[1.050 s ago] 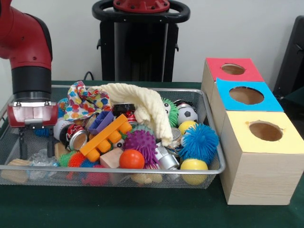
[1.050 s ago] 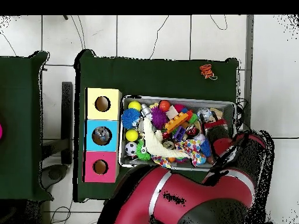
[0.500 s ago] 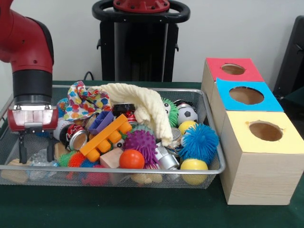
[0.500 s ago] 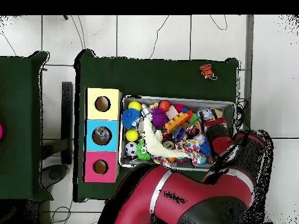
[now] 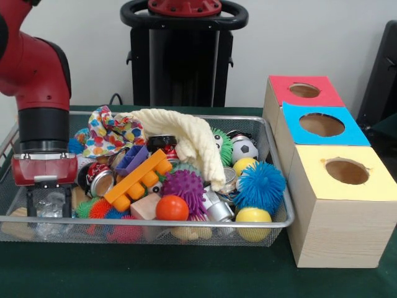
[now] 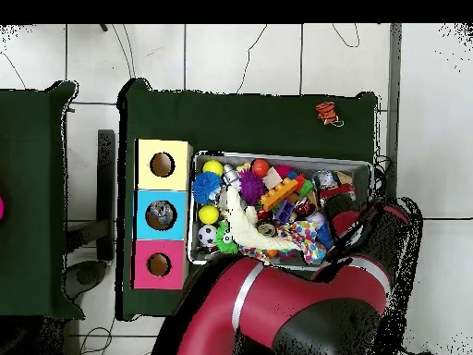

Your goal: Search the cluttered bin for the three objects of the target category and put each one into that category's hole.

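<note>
The wire mesh bin (image 5: 273,133) is heaped with toys, cans and cloths. My gripper (image 5: 48,210) is down inside its left end, open, with a crumpled clear plastic thing (image 5: 51,203) between its fingers. In the overhead view the gripper (image 6: 331,189) sits at the bin's (image 6: 282,154) right end. To the right of the bin stand three wooden boxes with holes in their tops: red (image 5: 304,90), blue (image 5: 321,124) and yellow (image 5: 346,171). In the heap lie an orange toy brick (image 5: 138,180), a purple spiky ball (image 5: 184,186), a blue spiky ball (image 5: 259,185) and an orange ball (image 5: 172,208).
A cream cloth (image 5: 186,133) and a spotted cloth (image 5: 111,131) drape over the back of the heap. Cans (image 5: 99,179), yellow balls (image 5: 253,217), a small football (image 5: 244,149) and a wooden block (image 5: 146,206) crowd the bin. A small orange thing (image 6: 326,113) lies on the green table.
The gripper has dropped lower into the bin's left end, so its open fingers now straddle the clear plastic thing.
</note>
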Robot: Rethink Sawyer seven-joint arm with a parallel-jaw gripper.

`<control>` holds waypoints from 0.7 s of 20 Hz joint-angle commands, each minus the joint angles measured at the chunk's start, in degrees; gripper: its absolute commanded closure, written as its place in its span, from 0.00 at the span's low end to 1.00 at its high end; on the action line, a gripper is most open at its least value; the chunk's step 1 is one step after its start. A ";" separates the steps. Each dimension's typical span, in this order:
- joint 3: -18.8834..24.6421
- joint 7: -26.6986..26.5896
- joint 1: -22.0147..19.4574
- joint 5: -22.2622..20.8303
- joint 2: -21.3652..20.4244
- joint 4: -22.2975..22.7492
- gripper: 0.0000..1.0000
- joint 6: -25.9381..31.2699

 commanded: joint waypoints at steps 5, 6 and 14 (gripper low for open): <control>-7.58 50.33 10.05 -21.17 14.99 -9.20 0.00 19.00; -9.81 53.58 11.00 -21.84 16.56 -9.56 0.00 18.94; -14.75 55.87 12.66 -21.93 19.82 -10.06 1.00 13.82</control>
